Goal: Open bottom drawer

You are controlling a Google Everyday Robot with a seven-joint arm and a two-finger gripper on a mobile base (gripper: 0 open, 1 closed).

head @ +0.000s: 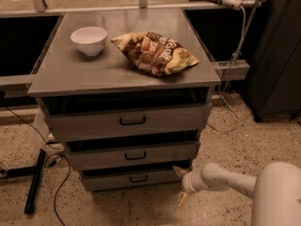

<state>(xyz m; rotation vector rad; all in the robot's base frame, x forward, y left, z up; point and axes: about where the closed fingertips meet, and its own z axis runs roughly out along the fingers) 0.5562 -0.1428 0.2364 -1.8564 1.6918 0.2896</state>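
Down low with the gripper (181, 185) at the right end of the bottom drawer (110, 181), fingers (184, 199) spread wide, handle (138, 178) untouched.

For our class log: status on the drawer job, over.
Gripper open, low, just right of bottom drawer. Its black handle untouched. Nothing in between.

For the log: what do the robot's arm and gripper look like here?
The arm is smooth, off-white and tubular, widening into a bulky rounded segment. The gripper, beside the right end of the bottom drawer, has two tan pointed fingers. No cables or markings show.
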